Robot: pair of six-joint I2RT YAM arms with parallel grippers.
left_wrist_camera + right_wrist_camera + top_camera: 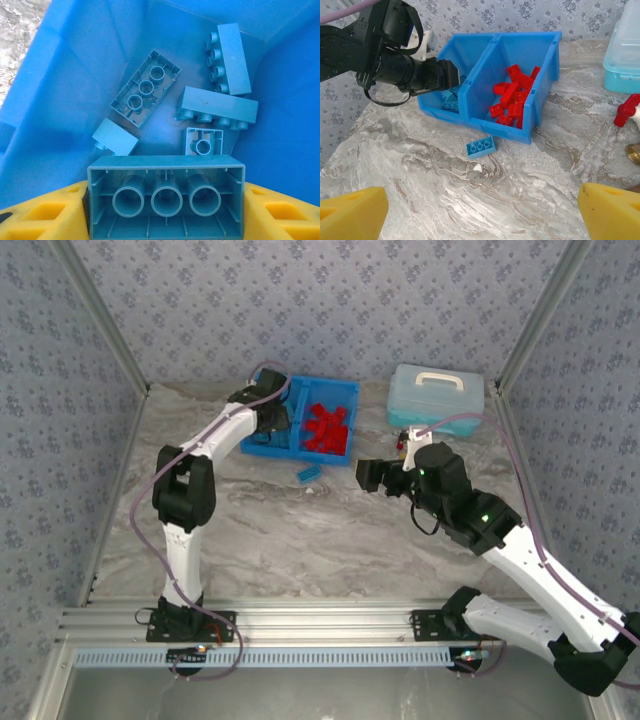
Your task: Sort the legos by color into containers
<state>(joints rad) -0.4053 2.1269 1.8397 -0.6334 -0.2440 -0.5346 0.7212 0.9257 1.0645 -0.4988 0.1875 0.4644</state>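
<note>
Ahead of your right gripper (482, 212): bare table (420, 165) up to loose blue brick (480, 147); left arm (385, 70) blocks left compartment of bin (546, 80).

The bottom edge cuts off the light blue brick (166, 197) clamped in the left tool (165, 225). From the right wrist, the left arm (395, 70) hides part of the left compartment (470, 52); the pale case (623, 50) runs off the right edge.

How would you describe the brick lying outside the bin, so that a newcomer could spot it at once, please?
Find the bright blue two-compartment bin at the back of the marble table. Just in front of its front wall lies one light blue brick, hollow underside up. Unlike the red bricks piled inside the compartment behind it, it lies alone on the bare tabletop.
</note>
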